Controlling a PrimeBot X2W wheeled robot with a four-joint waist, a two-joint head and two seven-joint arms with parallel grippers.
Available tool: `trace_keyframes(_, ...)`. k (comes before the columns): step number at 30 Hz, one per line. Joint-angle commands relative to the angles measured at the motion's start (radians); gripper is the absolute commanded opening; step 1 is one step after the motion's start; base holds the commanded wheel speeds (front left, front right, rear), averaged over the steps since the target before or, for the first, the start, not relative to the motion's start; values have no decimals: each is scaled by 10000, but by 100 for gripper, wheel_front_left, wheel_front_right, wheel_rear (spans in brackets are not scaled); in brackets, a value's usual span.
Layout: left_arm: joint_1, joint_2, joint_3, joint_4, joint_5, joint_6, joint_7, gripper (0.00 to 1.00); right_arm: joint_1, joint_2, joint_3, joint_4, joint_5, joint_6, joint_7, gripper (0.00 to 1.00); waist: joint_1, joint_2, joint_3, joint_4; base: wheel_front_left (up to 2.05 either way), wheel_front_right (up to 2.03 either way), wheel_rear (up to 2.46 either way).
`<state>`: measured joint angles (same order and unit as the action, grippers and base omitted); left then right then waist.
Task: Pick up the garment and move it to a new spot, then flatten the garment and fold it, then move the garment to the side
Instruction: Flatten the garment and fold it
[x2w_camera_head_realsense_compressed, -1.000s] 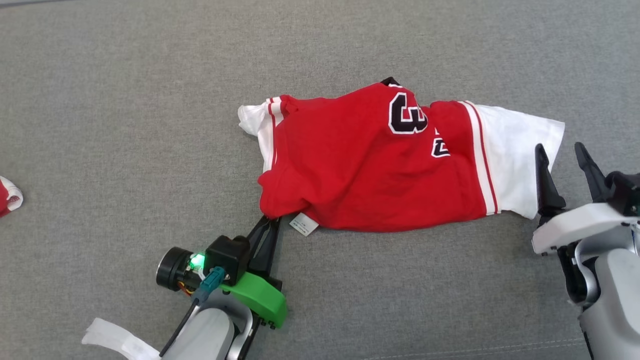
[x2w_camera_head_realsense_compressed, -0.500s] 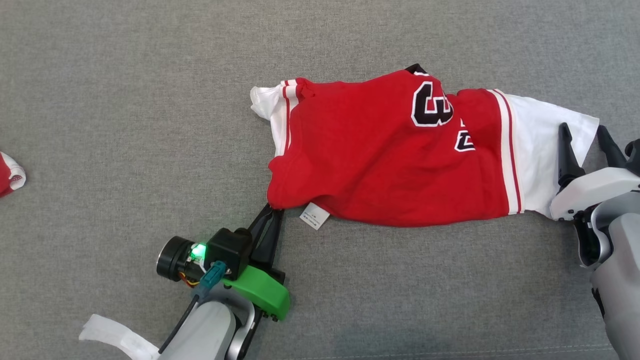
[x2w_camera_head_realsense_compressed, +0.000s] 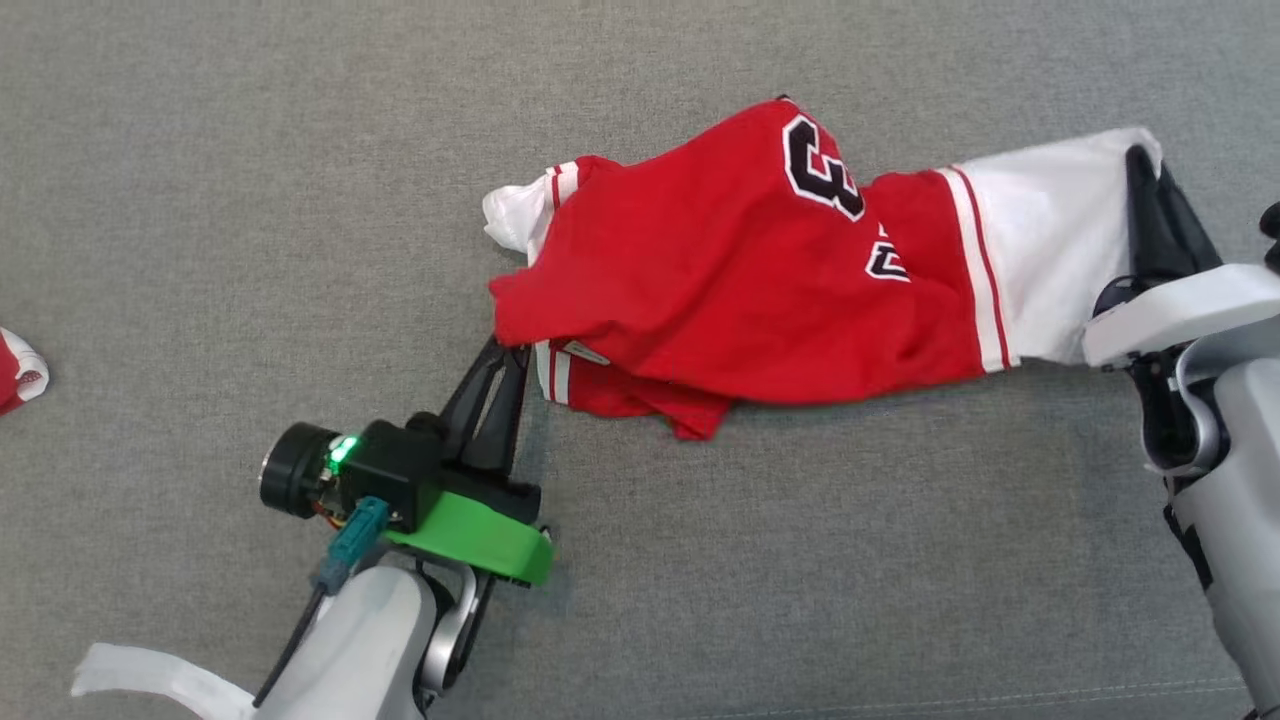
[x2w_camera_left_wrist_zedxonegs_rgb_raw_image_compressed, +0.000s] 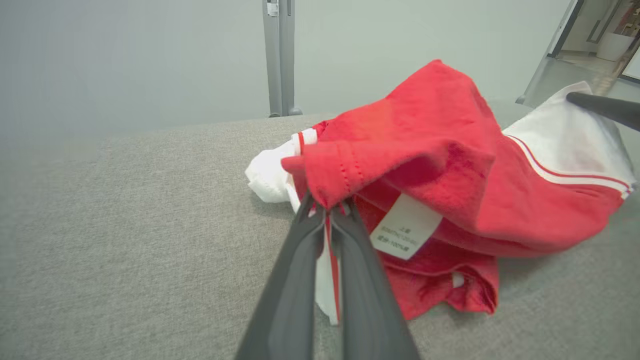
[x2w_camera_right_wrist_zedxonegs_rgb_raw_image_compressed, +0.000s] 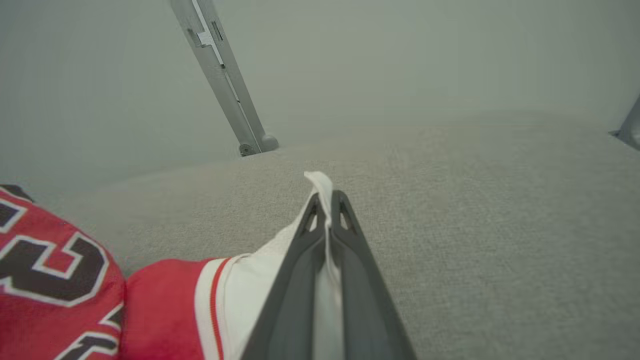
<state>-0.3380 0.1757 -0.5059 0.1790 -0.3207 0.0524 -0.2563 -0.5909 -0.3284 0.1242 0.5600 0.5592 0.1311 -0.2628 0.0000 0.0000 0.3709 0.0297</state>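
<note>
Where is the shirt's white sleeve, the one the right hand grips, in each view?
Head view: white sleeve upper right, pinched by the right hand.
Left wrist view: white sleeve at the far right edge.
Right wrist view: white sleeve bottom centre, clamped in that hand.
Shared landmark: the red-and-white stripe joining sleeve to red shirt.

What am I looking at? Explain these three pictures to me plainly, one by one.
This is a wheeled robot with two arms, each ending in two long dark fingers. The overview comes from its head camera; the others come from wrist cameras looking along those fingers. On the grey fabric surface lies a red-and-white cloth jersey with black numerals, partly raised. The left gripper is shut on its red corner, the right gripper on its white end. A small red-and-white cloth piece lies at the far left.
</note>
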Motion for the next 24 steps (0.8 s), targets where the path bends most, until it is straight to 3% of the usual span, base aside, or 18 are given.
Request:
trace_keyframes(1,-172,119,104,-147,-50,71,7,0,32,-135,-66,-301,42,-7,-43,0,0,0,-132,-95,0,0,0)
trace_keyframes(10,-1230,937,921,-2356,-367,30,1124,0,28,-547,-940,-3694,427,-7,-48,0,0,0,-612,-185,0,0,0)
trace_keyframes(18,-2987,1432,1506,-4252,-596,-71,2406,0,-1055,-391,-2057,-6468,-829,-6,306,0,0,0,-927,-223,0,0,0)
trace_keyframes(24,-3717,1669,1873,-5149,-529,169,2999,0,-1357,-26,-2574,-8141,-1593,-6,1043,0,0,0,-1101,-239,0,0,0)
